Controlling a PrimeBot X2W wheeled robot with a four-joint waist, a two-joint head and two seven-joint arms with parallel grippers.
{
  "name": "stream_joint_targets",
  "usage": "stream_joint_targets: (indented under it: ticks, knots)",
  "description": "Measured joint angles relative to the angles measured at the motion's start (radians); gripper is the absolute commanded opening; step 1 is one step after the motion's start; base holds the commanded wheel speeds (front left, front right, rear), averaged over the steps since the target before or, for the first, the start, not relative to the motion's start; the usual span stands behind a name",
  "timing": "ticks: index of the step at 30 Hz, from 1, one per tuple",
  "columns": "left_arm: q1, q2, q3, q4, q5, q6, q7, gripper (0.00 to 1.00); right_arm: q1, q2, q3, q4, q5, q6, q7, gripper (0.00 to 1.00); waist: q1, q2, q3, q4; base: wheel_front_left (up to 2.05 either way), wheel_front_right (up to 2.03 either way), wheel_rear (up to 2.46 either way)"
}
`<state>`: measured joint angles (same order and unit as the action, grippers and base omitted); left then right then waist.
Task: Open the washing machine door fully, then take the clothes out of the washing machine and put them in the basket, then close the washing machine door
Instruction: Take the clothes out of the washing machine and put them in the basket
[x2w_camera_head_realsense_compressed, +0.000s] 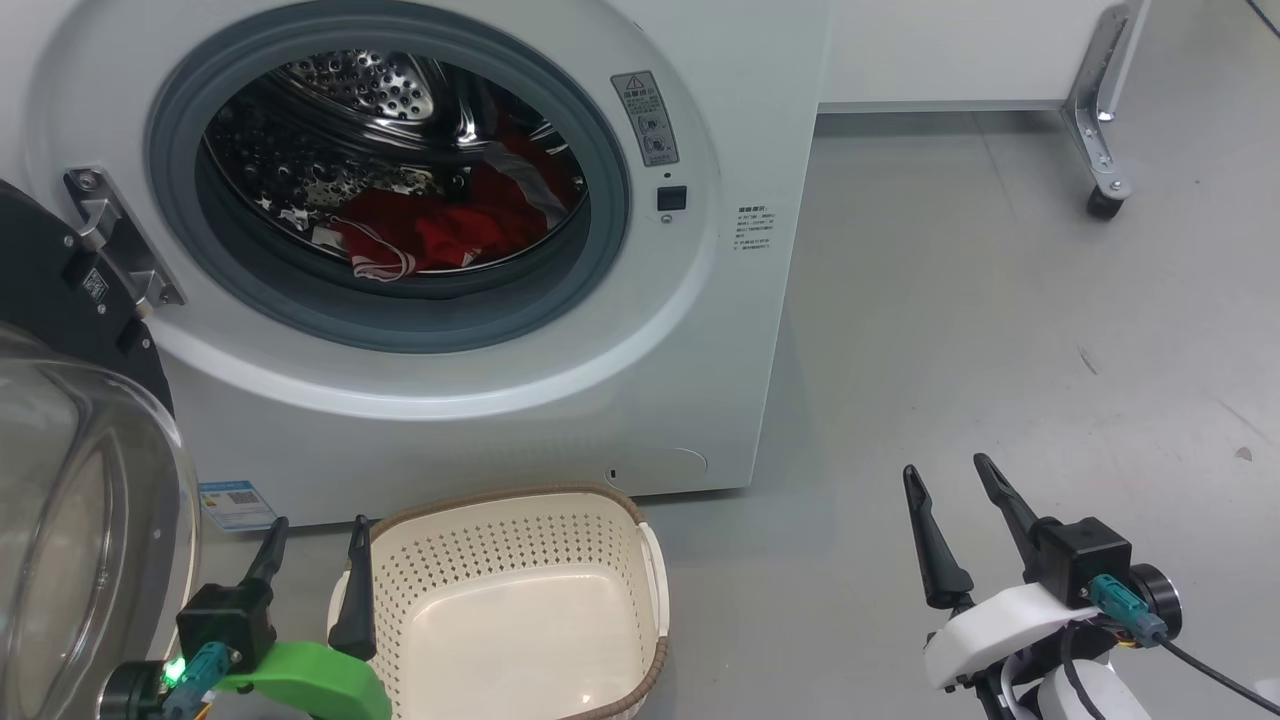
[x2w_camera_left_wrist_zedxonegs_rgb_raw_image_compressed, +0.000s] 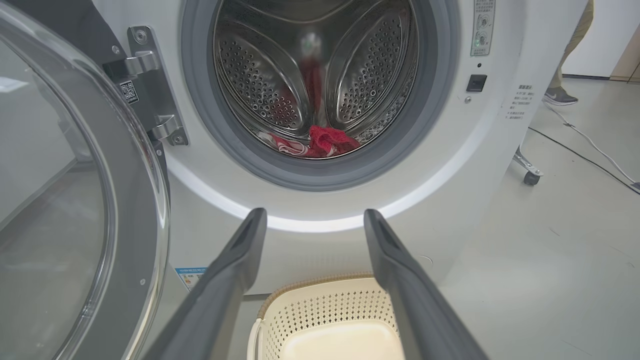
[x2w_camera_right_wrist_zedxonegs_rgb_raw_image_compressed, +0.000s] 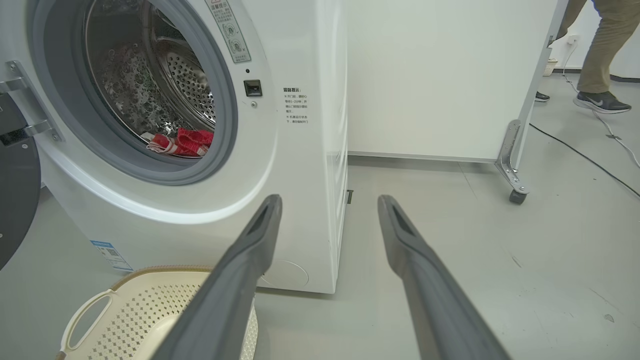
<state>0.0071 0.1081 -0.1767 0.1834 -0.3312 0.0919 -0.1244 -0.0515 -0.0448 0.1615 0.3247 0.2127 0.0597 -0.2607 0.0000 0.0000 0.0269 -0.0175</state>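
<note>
Washer (x2w_camera_head_realsense_compressed: 480, 420) door (x2w_camera_head_realsense_compressed: 70, 480) hangs wide open on the left: a glossy black ring with a bulging clear bowl, cut off by the frame edge. Crumpled red clothes (x2w_camera_head_realsense_compressed: 450, 225) with striped white trim lie low in the perforated steel drum (x2w_camera_head_realsense_compressed: 370, 90). The cream holey basket (x2w_camera_head_realsense_compressed: 500, 550) sits on the floor (x2w_camera_head_realsense_compressed: 950, 300) out front. Left jaws and right jaws are both spread wide, gripping nothing.

The washer (x2w_camera_head_realsense_compressed: 480, 430) is white with a grey gasket (x2w_camera_head_realsense_compressed: 400, 320) and a hole-dotted steel drum (x2w_camera_head_realsense_compressed: 370, 90); its door (x2w_camera_head_realsense_compressed: 35, 280) is glossy black. The clothes (x2w_camera_head_realsense_compressed: 470, 225) are red with white striped trim, the basket (x2w_camera_head_realsense_compressed: 520, 550) cream, perforated, brown-rimmed.
</note>
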Motion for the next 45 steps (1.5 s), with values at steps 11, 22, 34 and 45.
stream_joint_targets:
  ticks: [11, 22, 34, 45]
  knots:
    - [0.000, -0.001, 0.000, -0.002, 0.000, 0.001, 0.000, 1.00, 0.000, 0.000, 0.002, 0.000, 0.007, 0.000, 0.000, 1.00, 0.0000, 0.0000, 0.008, -0.002, 0.04, -0.04, 0.00]
    - [0.000, -0.001, 0.000, -0.002, 0.000, 0.001, 0.000, 1.00, 0.000, 0.000, 0.003, -0.002, 0.007, -0.001, 0.000, 1.00, 0.0000, 0.0000, 0.018, -0.001, 0.00, 0.00, 0.00]
    - [-0.001, -0.006, -0.003, -0.015, -0.003, 0.001, 0.002, 1.00, -0.002, 0.000, 0.004, -0.023, 0.007, -0.001, 0.000, 1.00, 0.0000, 0.0000, 0.059, -0.003, 0.00, 0.00, 0.00]
    - [-0.101, -0.009, -0.030, -0.035, 0.011, 0.001, 0.019, 1.00, -0.069, 0.000, 0.020, -0.060, -0.006, 0.000, 0.000, 1.00, 0.0000, 0.0000, 0.161, -0.015, 0.00, 0.00, 0.00]
